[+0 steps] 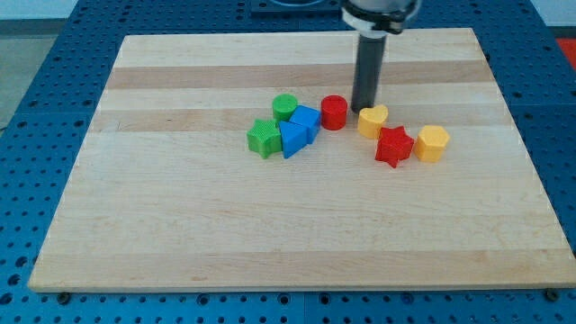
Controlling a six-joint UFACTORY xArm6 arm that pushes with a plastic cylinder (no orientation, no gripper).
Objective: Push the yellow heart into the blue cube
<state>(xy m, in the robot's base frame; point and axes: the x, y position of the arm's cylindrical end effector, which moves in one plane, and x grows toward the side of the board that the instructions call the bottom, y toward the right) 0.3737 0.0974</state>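
The yellow heart (373, 120) lies right of centre on the wooden board (297, 225). The blue cube (306, 119) lies to its left, with a red cylinder (334, 112) between them. My tip (363, 109) stands on the board just at the heart's upper left edge, between the heart and the red cylinder, touching or nearly touching the heart.
A blue triangle (292, 139) touches the blue cube's lower left. A green cylinder (285, 107) and a green star (264, 138) sit beside them. A red star (394, 145) and a yellow hexagon (433, 143) lie at the heart's lower right.
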